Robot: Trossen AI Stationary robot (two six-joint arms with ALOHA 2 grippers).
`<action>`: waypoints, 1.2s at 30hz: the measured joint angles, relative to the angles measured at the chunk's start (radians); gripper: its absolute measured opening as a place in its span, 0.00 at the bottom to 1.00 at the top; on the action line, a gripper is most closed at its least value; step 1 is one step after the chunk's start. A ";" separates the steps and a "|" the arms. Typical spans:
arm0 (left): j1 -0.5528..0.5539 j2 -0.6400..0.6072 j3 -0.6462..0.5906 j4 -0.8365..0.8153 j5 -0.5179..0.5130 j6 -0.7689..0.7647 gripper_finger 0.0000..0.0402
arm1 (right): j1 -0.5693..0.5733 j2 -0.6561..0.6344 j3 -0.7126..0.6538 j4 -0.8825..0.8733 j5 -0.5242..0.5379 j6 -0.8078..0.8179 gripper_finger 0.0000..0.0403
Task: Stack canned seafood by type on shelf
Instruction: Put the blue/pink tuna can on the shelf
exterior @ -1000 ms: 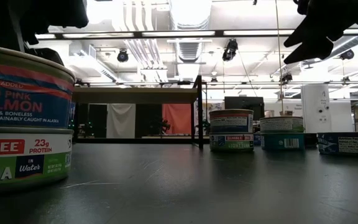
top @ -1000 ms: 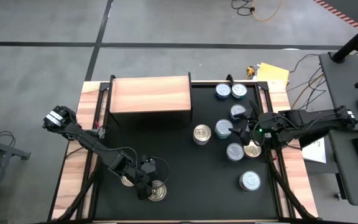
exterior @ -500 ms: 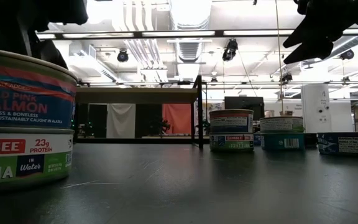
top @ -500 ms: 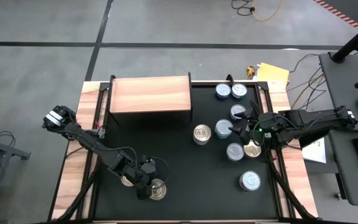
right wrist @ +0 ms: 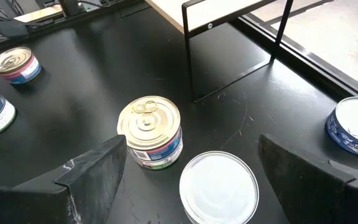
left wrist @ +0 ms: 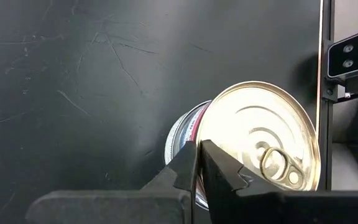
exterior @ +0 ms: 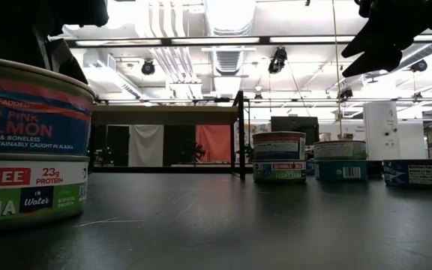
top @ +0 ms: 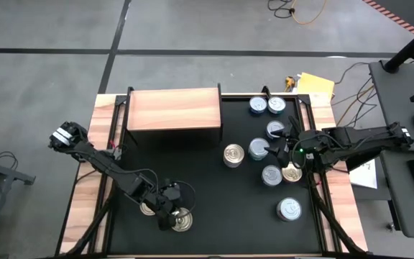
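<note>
While the shelf (top: 174,108) at eleven o'clock holds nothing, every can (top: 233,155) sits on the desk (top: 214,194); left claw (top: 165,214) pressed together at seven, right claw (top: 279,150) spread at three.
</note>
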 joint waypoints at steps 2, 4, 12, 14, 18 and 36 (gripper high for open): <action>0.000 0.000 0.006 -0.006 -0.007 0.008 0.00 | 0.000 0.000 0.000 0.000 0.000 0.000 0.88; 0.000 0.000 0.016 -0.014 -0.018 0.027 0.00 | 0.000 0.000 0.000 0.000 0.000 0.000 0.88; -0.001 0.000 0.048 -0.090 -0.057 0.036 0.00 | 0.000 0.000 0.000 0.000 0.000 0.000 0.88; -0.001 -0.001 0.048 -0.103 -0.077 0.032 0.00 | 0.000 0.000 0.000 0.000 0.000 0.000 0.88; 0.000 -0.001 0.048 -0.114 -0.112 0.031 0.00 | 0.000 0.000 -0.001 0.000 0.000 0.000 0.88; -0.001 -0.016 0.064 -0.188 -0.234 0.030 0.00 | 0.009 0.000 -0.002 0.000 0.029 0.016 0.88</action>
